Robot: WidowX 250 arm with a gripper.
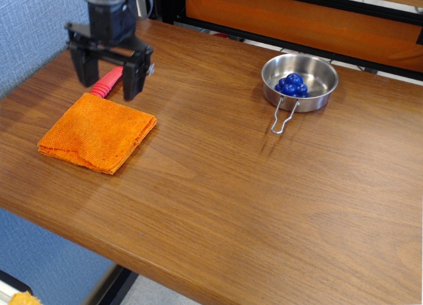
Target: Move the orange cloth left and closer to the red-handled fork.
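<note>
Coarse woven orange cloth lies matt on the smooth, faintly glossy wooden table; beside it, a ribbed plastic fork handle.

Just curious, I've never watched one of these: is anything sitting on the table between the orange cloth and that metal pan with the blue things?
No. The only camera view shows bare wooden table between the orange cloth and the steel pan.

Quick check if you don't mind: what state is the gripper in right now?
Gripper: open, holding nothing, raised above the red-handled fork just beyond the orange cloth.
</note>
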